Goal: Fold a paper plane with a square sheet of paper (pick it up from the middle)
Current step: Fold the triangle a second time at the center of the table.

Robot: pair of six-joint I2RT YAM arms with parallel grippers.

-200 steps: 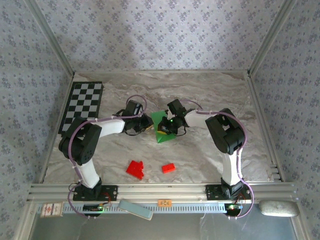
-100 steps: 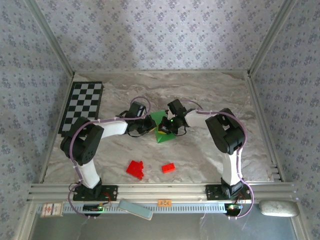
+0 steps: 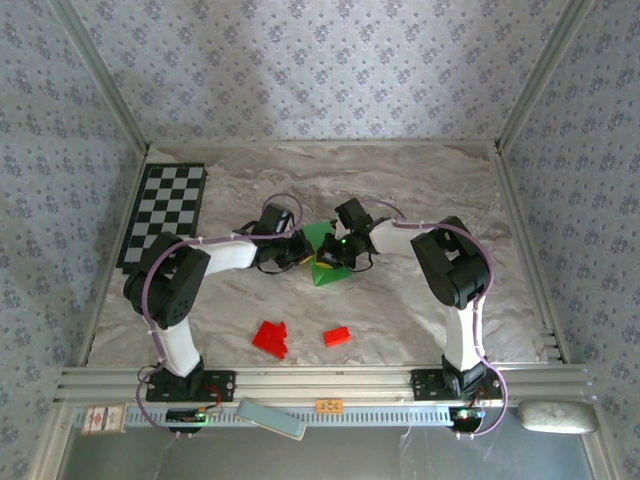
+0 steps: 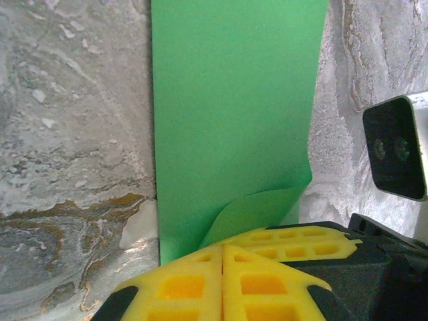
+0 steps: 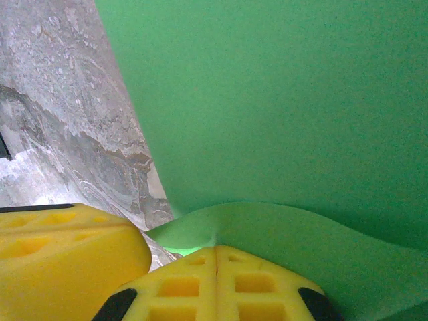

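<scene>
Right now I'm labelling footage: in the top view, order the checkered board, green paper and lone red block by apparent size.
1. checkered board
2. green paper, partly covered, so probably larger than it looks
3. lone red block

- You have thin, smooth, matt green paper in the square sheet of paper (image 4: 227,100).
- Your left gripper (image 4: 223,249) wears yellow matt plastic pads (image 4: 180,287), grid-moulded.
- Your table (image 4: 73,134) looks like veined grey marble, slightly rough.

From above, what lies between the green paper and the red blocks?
Bare marbled tabletop separates the green paper from the red blocks, in the top external view.
</scene>
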